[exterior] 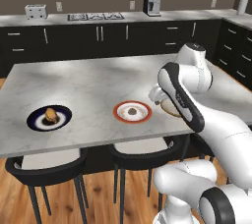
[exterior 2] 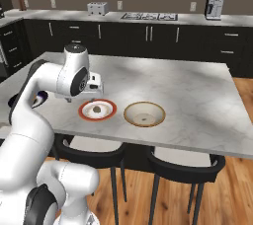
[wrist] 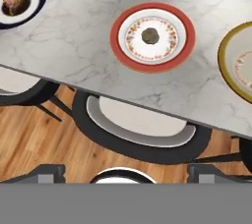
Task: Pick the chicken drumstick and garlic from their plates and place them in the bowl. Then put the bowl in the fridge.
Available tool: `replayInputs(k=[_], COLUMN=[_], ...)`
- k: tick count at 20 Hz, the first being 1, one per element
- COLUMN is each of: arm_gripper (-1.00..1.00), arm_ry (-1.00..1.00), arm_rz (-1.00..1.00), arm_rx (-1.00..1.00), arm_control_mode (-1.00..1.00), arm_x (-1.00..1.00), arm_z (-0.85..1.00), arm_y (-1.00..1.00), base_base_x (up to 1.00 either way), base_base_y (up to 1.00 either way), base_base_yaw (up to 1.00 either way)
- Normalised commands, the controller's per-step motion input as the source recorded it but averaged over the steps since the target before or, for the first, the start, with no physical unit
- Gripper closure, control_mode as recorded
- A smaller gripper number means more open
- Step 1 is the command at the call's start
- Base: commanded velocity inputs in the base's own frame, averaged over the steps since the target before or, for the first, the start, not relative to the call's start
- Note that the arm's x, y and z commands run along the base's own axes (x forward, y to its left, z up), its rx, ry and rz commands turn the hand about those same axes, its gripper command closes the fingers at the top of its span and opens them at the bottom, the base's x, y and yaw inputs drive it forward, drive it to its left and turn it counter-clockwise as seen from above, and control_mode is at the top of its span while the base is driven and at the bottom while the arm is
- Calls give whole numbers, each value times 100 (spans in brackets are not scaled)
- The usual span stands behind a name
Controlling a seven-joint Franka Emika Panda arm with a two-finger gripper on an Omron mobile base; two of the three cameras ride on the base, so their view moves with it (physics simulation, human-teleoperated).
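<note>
Arm bent over the table edge, end effector (wrist: 126,173) spread wide, holding nothing, short of the garlic (wrist: 149,35).

Drumstick (exterior: 49,115), golden-brown, sitting on navy plate (exterior: 35,121). Garlic (exterior: 132,112), greyish, lying centred on red-rimmed plate (exterior: 119,112). Tan bowl (exterior 2: 132,116) resting upright just beside it.
</note>
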Motion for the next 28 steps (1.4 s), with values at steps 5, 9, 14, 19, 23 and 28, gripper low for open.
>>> replayInputs(k=[5, 9, 14, 19, 23, 28], arm_gripper=[-100, -100, -100, -100, -100, -100], arm_ry=[-1, 0, 0, -1, -1, -1], arm_rz=[29, 12, 4, 3, 7, 4], arm_rx=[-15, -21, -7, 0, -1, -1], arm_control_mode=[-100, -100, -100, -100, -100, -100], arm_x=[17, 23, 26, 30, 35, 38], arm_z=[-17, -13, -15, -18, -21, -18], arm_y=[21, 26, 21, 9, 6, 0], base_base_x=[0, 0, 0, 0, 0, 0], base_base_y=[0, 0, 0, 0, 0, 0], base_base_yaw=[0, 0, 0, 0, 0, 0])
